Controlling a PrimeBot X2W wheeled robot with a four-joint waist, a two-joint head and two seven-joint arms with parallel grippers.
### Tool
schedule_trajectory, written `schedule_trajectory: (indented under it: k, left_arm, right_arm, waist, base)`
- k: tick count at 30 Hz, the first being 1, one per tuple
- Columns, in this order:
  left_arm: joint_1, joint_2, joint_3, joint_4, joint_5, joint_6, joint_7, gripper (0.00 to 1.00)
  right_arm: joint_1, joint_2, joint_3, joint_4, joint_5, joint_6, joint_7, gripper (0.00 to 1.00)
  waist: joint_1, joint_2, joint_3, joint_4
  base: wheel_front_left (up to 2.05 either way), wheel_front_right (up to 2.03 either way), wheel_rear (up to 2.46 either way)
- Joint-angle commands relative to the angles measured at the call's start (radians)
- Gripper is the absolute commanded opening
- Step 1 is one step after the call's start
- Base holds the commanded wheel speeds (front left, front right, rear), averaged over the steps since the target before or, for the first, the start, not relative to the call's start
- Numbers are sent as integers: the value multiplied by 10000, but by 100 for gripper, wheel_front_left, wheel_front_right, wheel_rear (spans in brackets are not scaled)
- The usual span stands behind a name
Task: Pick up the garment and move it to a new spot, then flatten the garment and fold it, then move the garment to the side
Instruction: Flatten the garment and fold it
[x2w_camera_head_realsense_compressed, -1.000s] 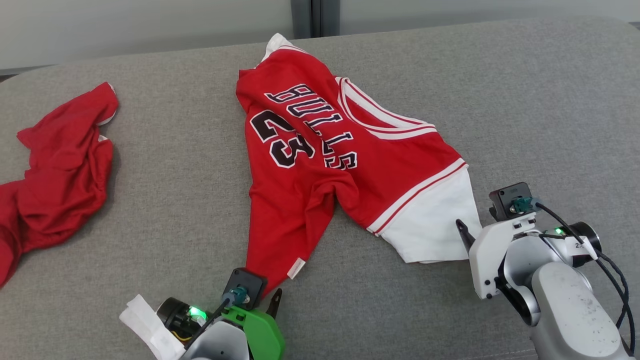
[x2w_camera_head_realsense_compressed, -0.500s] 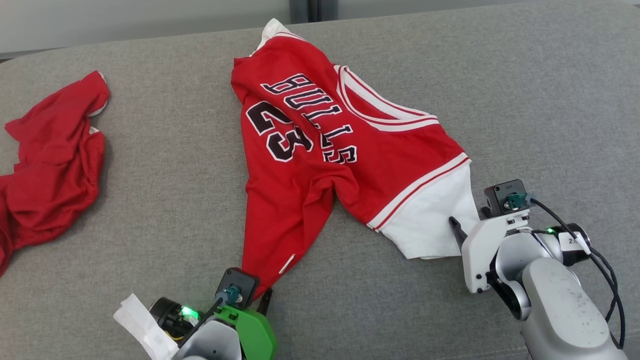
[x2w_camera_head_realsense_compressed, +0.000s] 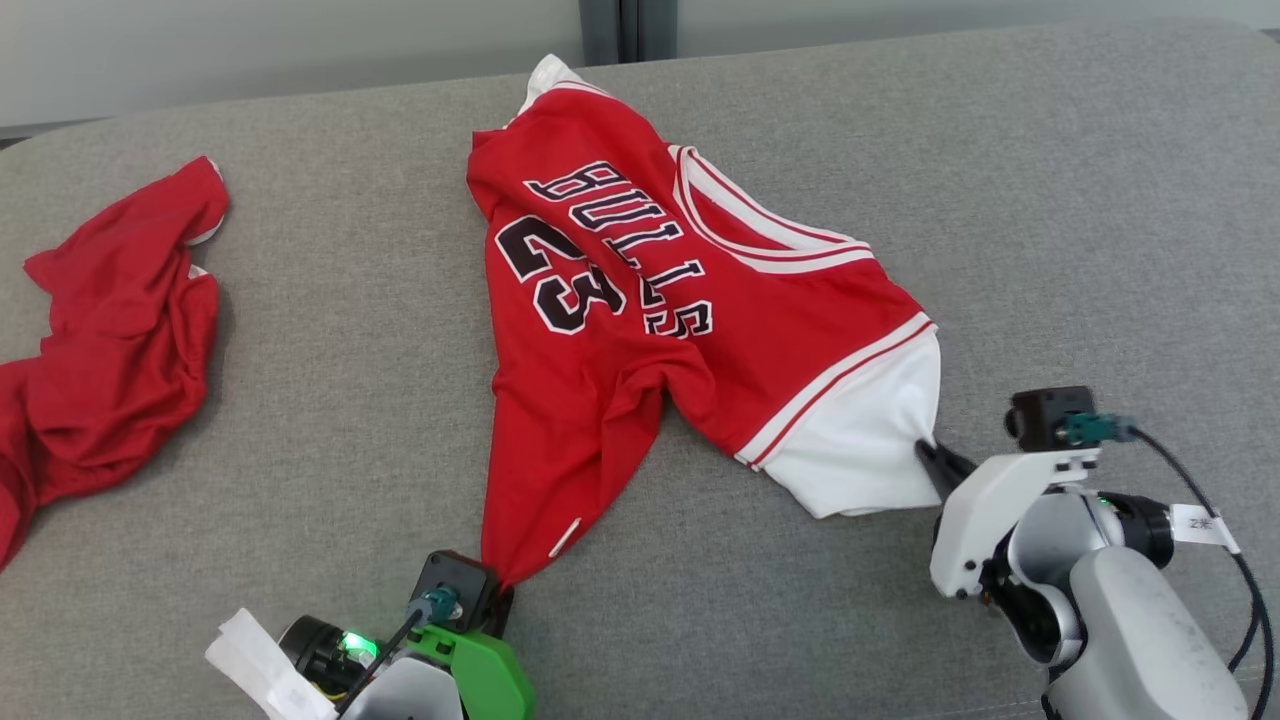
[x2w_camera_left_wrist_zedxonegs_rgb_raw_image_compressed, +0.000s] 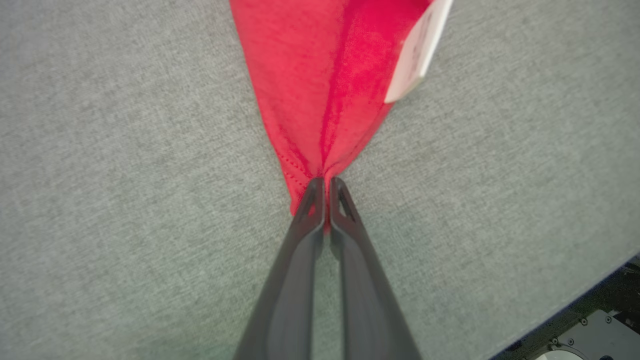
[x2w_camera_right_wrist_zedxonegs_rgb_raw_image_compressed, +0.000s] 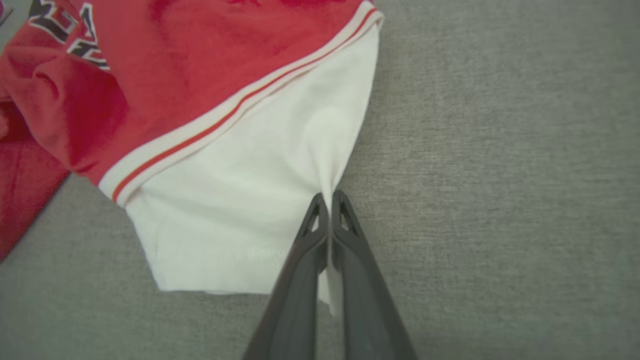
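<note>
Here the red jersey lies rumpled in the middle of the grey worktop, its long axis running from the far edge toward the robot. Each arm has the near corner on its own side. The left pincer is pressed together on the red hem corner, and the right pincer pinches the edge of the white panel. The cloth stretches away from both, so lifting likely means drawing up and apart. The wrist views show the fabric caught between the fingers. The head view adds a second red garment, well apart on the left.
</note>
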Motion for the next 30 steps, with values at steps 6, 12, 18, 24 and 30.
schedule_trajectory:
  k: [6, 12, 18, 24, 30]
  left_arm:
    - [225, 37, 527, -1713, -915, -72, -150, 0]
    - [-3, 610, 1068, -5044, -1788, -198, 742, 0]
    - [-1190, 1460, 1380, -7656, -2420, -316, 2063, 0]
    - [-2970, 2246, 1161, -8759, -3688, -396, 3569, 0]
    - [-4950, 2703, 1227, -8105, -4721, -405, 4516, 0]
  right_arm:
    - [243, 246, -1122, -2478, 2733, -8, -418, 0]
    - [536, 182, -2889, -6056, 4622, -6, 75, 0]
    - [-171, 301, -4555, -8819, 5318, -6, 1503, 0]
    - [-2093, 430, -5440, -10119, 5042, -6, 3417, 0]
    - [-4340, 479, -5449, -9691, 3867, -6, 4849, 0]
  waist:
    - [0, 0, -661, -100]
    - [0, 0, -1189, -67]
    - [0, 0, -1405, -114]
    - [0, 0, -1186, -324]
    - [0, 0, -172, -500]
  base:
    - [0, 0, 0]
    - [0, 0, 0]
    - [0, 0, 0]
    - [0, 0, 0]
    - [0, 0, 0]
